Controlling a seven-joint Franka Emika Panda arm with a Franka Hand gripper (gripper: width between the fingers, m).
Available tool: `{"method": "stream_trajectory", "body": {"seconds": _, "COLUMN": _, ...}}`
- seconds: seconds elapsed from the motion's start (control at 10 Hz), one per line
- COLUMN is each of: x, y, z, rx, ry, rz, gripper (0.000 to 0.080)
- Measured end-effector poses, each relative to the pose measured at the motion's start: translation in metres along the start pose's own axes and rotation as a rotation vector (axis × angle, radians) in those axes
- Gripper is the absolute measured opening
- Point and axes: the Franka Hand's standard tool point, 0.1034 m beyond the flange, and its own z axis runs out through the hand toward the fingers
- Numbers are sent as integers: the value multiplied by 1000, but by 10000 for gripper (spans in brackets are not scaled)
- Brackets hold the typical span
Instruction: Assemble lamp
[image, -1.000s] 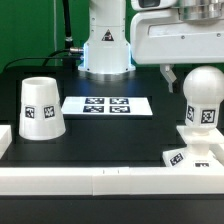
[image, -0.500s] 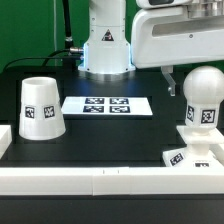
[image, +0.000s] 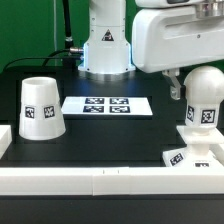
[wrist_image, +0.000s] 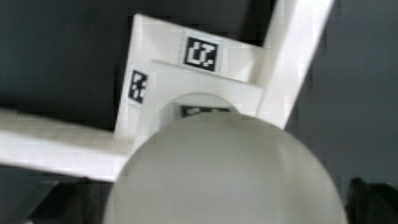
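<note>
The round-headed bulb (image: 204, 98) stands upright in the flat square base (image: 196, 150) at the exterior view's right. The tapered shade (image: 42, 107) stands alone at the left. My gripper (image: 197, 80) hangs over the bulb's head; one finger (image: 173, 84) shows just left of it, the other is hidden. In the wrist view the bulb's head (wrist_image: 214, 165) fills the space between my dark fingers (wrist_image: 61, 205), with a small gap on each side. The gripper (wrist_image: 214, 208) is open. The base (wrist_image: 178, 75) shows beyond the bulb.
The marker board (image: 108, 104) lies flat between the shade and the base. White rails (image: 100, 181) edge the table's front, and also show in the wrist view (wrist_image: 295, 50). The arm's pedestal (image: 105, 50) stands at the back.
My gripper has turned in place over the bulb. Bulb, base and shade have not moved.
</note>
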Motion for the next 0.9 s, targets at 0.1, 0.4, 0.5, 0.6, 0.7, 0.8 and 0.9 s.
{"method": "stream_trajectory", "body": {"seconds": 0.1, "x": 0, "y": 1, "z": 0, "rx": -10, "ry": -3, "rz": -103, "gripper": 699}}
{"method": "stream_trajectory", "body": {"seconds": 0.4, "x": 1, "y": 5, "z": -1, "rx": -37, "ry": -9, "rz": -359, "gripper": 699}}
{"method": "stream_trajectory", "body": {"seconds": 0.5, "x": 0, "y": 7, "z": -1, "rx": -40, "ry": -13, "rz": -426, "gripper": 699}}
{"method": "stream_trajectory", "body": {"seconds": 0.6, "x": 0, "y": 8, "z": -1, "rx": -43, "ry": -16, "rz": -502, "gripper": 699}}
{"method": "stream_trajectory", "body": {"seconds": 0.7, "x": 0, "y": 8, "z": -1, "rx": -43, "ry": -18, "rz": -554, "gripper": 699}}
{"method": "stream_trajectory", "body": {"seconds": 0.8, "x": 1, "y": 6, "z": 0, "rx": -61, "ry": -20, "rz": -654, "gripper": 699}}
{"method": "stream_trajectory", "body": {"seconds": 0.9, "x": 3, "y": 3, "z": 0, "rx": -73, "ry": -23, "rz": -753, "gripper": 699}}
